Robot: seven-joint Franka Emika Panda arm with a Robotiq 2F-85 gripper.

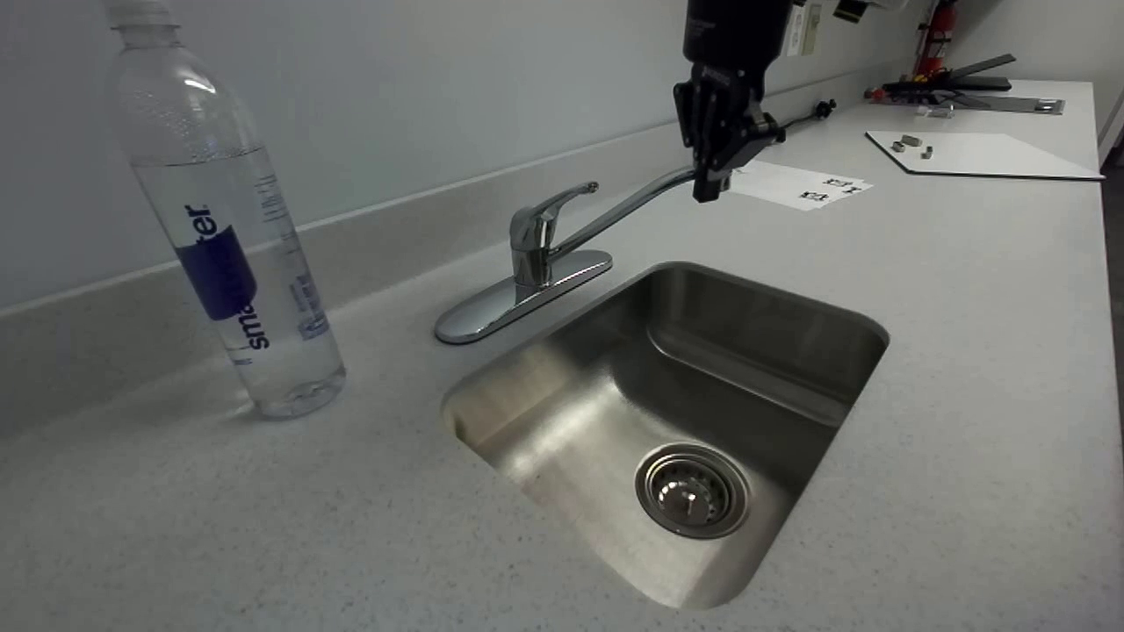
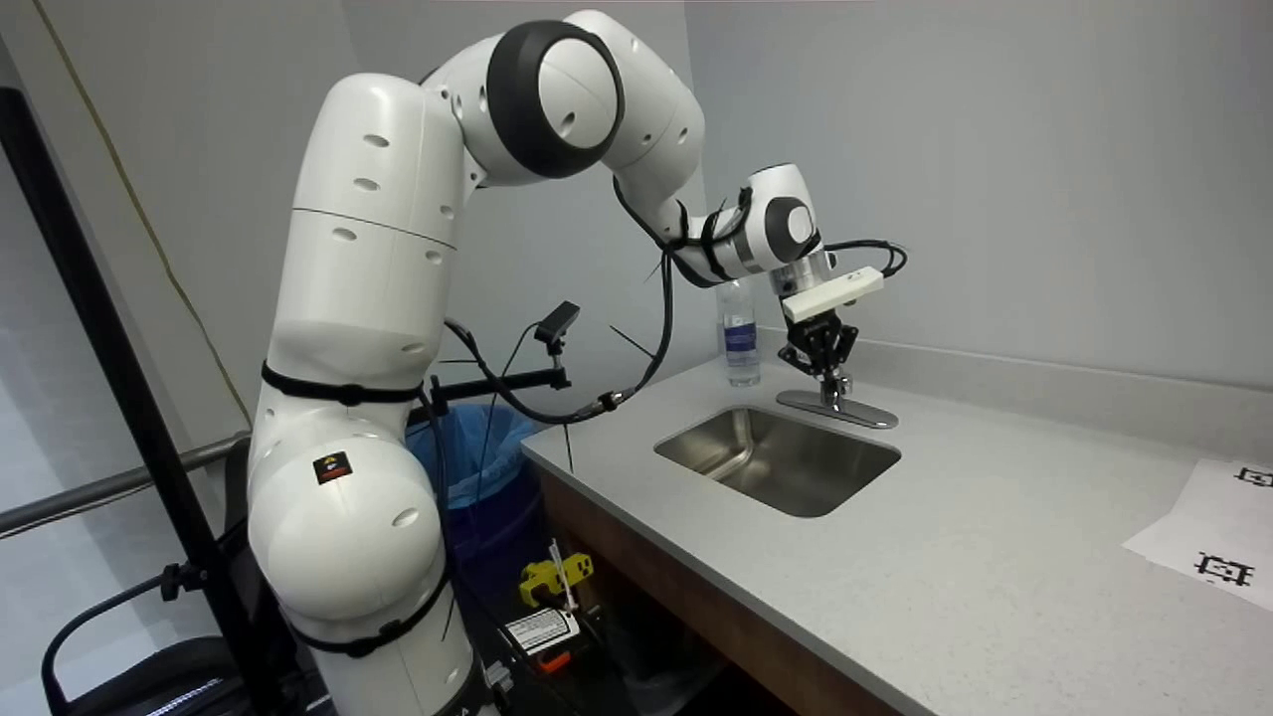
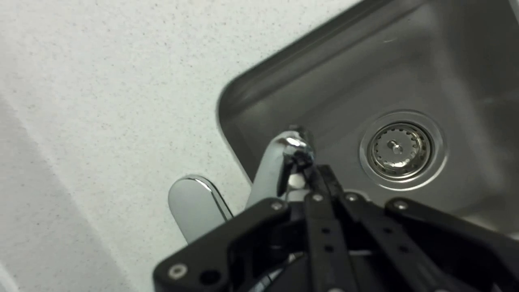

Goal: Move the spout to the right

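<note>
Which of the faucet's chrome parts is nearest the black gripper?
The slim, arched chrome spout: its outer end is at the gripper, while the long chrome lever handle and flat, oval chrome base plate sit farther off.

The spout (image 1: 622,214) is a slim, shiny chrome tube, gently arched, joined to the side of its short upright base (image 1: 531,266). In an exterior view we see it slant up from there to the right in one long, smooth run, its far end covered from us. In the wrist view we look down on that end: the tube runs slanting up from the lower left to a small, rounded tip (image 3: 297,145) with bright highlights and dark reflections. There the tip shows against the sink (image 3: 344,89); its height above it we cannot tell. Part of the tube is hidden in that view.
</note>
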